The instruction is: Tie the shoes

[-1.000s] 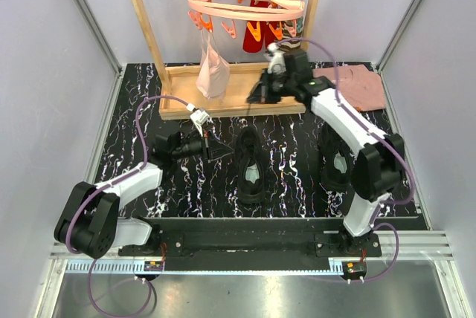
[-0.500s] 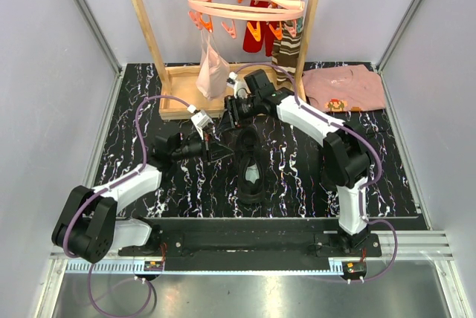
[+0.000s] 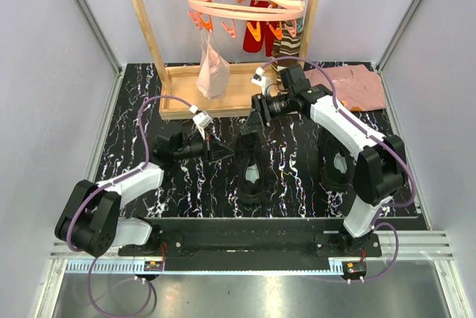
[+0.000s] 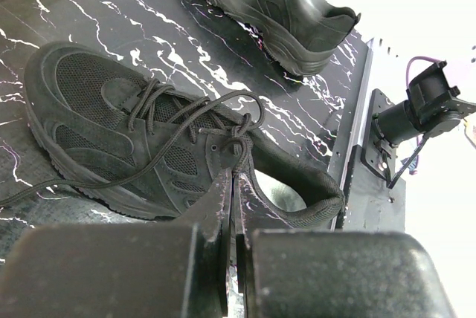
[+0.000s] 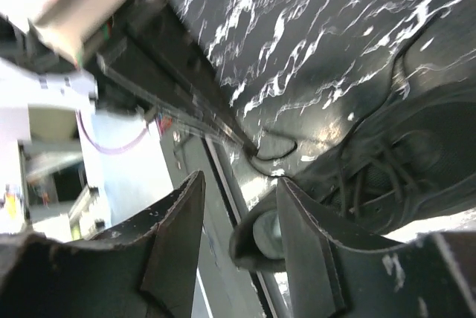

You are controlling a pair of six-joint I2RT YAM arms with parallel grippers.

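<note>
On the table, the shoes lie near-to-far, toes pointing away

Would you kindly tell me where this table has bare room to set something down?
Bare table lies between the middle shoe and the right shoe, and at the left edge before the wooden rack base. Crowded: the middle shoe's far end, flanked by the left gripper and right gripper; the pink shirt covers the far right corner.
</note>
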